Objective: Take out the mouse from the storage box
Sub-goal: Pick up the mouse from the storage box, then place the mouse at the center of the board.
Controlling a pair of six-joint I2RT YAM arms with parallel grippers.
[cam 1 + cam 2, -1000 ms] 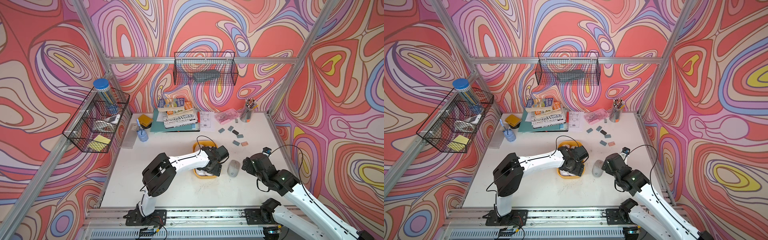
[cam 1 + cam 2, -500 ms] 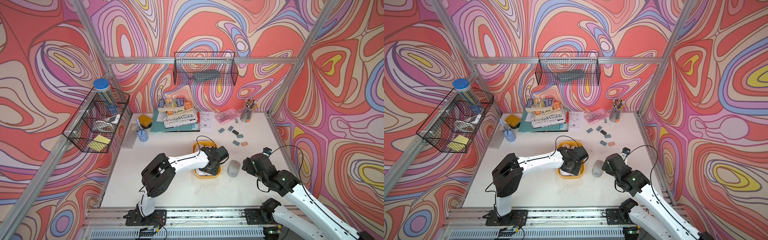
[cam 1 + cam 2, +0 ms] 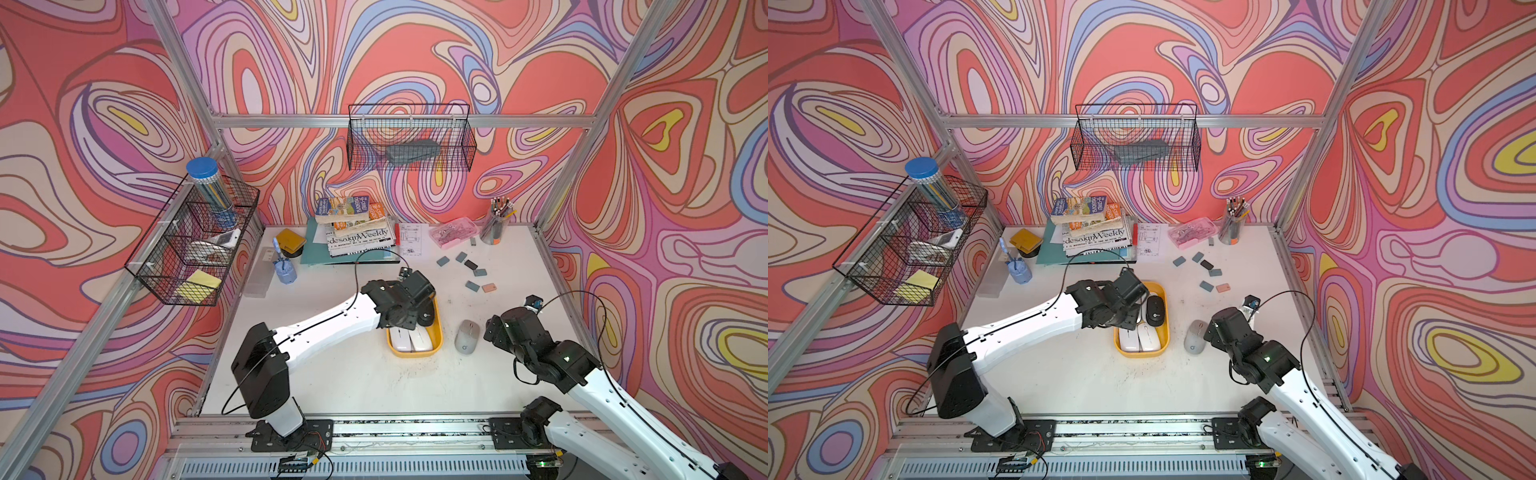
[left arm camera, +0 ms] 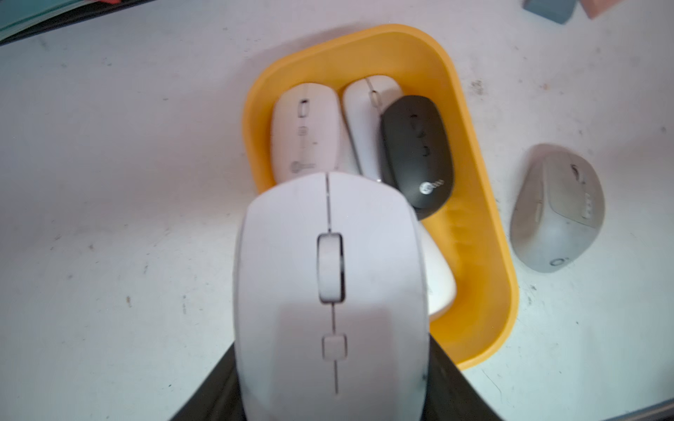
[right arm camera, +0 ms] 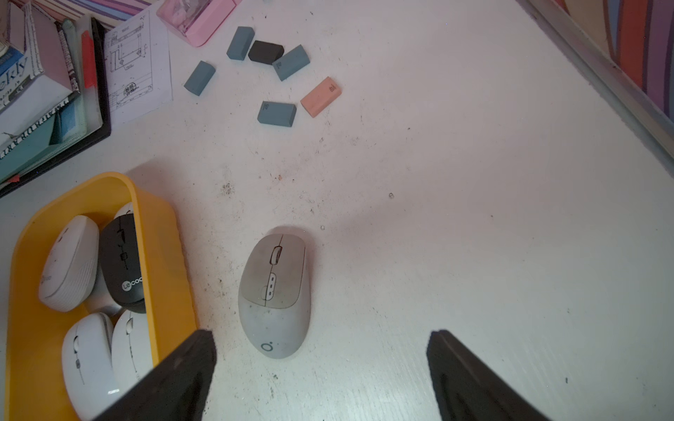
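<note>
Left wrist view: shows the left gripper point(image 4: 333, 388) clamped on a white mouse point(image 4: 330, 277), with a dark finger on either side of its rear half. Holds that mouse close under the camera, over one end of the yellow box point(image 4: 485, 204). Judged lifted off the box floor, but clearance over the rim cannot be confirmed. Counts in the box two more white mice point(image 4: 306, 138) side by side, a black mouse point(image 4: 415, 153) lying partly on one of them, and another white mouse point(image 4: 439, 284) half hidden beneath the held one.

Right wrist view: shows the right gripper point(image 5: 321, 339) spread wide and empty, just short of a grey mouse point(image 5: 275, 295). Places that mouse on the table point(image 5: 474, 218) beside the box, apart from its wall.

Step in hand: extraction. Grasp made, set-down not yet done.

Next move:
- Raise until the mouse clears the rim.
- Carry sideways to bare table, preferably on the side away from the grey mouse and the right gripper.
- Lower until the base sits flat, and only then spread the jaws.
- Keep the pinch firm; the smooth rounded shell is likely to slip.
- Avoid dragging the black mouse along.
</note>
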